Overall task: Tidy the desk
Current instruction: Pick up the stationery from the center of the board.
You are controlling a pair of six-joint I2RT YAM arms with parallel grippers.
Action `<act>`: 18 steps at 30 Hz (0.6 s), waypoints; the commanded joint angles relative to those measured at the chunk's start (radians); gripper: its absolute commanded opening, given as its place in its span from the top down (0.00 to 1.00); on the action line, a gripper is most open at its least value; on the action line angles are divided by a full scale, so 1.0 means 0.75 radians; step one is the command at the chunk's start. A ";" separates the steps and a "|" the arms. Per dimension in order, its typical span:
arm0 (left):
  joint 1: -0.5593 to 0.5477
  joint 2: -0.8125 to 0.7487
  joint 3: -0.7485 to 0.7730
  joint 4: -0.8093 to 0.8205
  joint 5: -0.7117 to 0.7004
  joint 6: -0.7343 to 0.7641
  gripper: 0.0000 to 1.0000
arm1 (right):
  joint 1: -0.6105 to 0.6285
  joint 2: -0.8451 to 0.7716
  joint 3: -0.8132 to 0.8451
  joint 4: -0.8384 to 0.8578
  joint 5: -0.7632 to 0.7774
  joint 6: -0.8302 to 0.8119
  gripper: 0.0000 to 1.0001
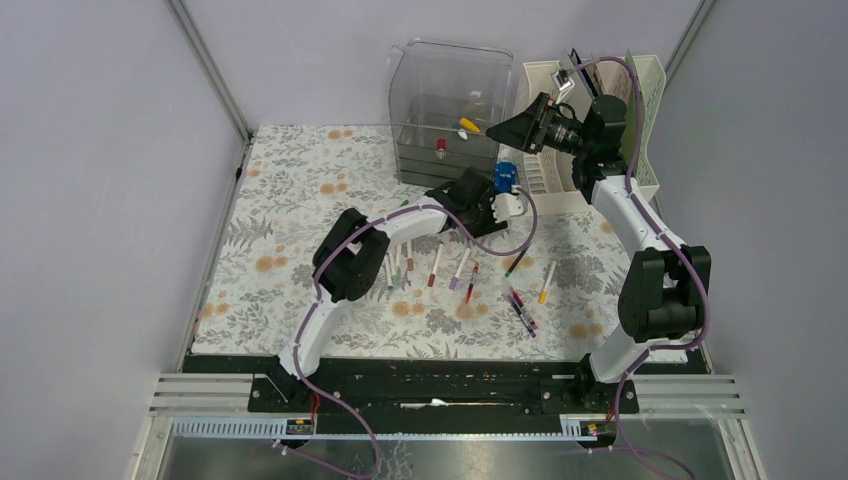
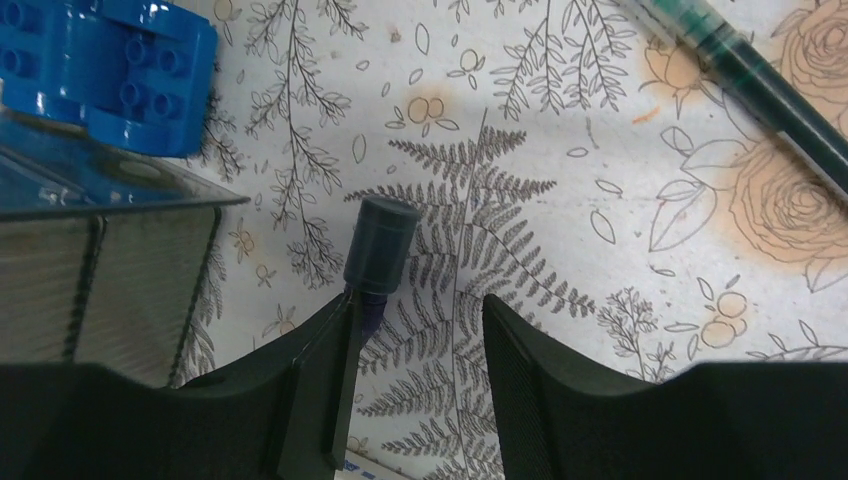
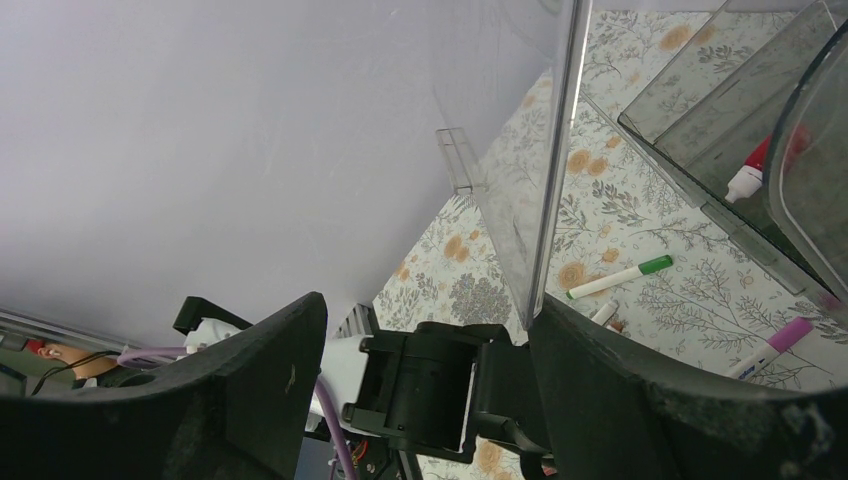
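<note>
The desk [image 1: 290, 200] wears a white cloth printed with ferns and orange flowers. Several pens [image 1: 448, 268] lie scattered across its middle. My left gripper [image 1: 462, 200] is low over the cloth beside a blue toy block [image 1: 506, 177]. In the left wrist view the left gripper [image 2: 420, 300] is open, and a dark grey-capped pen [image 2: 380, 245] leans against the inner side of its left finger. The blue toy block [image 2: 110, 70] lies at the top left there. My right gripper [image 1: 500, 128] hangs open in the air by the clear drawer box [image 1: 450, 110], holding nothing [image 3: 430, 300].
The clear drawer box holds a yellow item [image 1: 467, 125] and a red-capped tube [image 1: 440, 147]. A white rack [image 1: 545, 150] stands at the back right. A green pen [image 2: 760, 80] lies near my left gripper. The box's clear wall [image 3: 555, 150] is close to my right finger.
</note>
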 commanded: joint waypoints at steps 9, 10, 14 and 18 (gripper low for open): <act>0.026 0.053 0.095 0.048 0.029 0.056 0.45 | -0.004 -0.068 0.030 0.056 -0.065 -0.005 0.21; 0.025 0.047 0.097 0.058 0.028 0.053 0.46 | -0.004 -0.067 0.031 0.056 -0.065 -0.004 0.21; 0.025 0.051 0.121 0.087 0.005 0.053 0.47 | -0.005 -0.061 0.034 0.056 -0.065 -0.005 0.21; 0.030 0.031 0.116 0.111 0.031 0.042 0.50 | -0.004 -0.061 0.034 0.056 -0.067 -0.007 0.21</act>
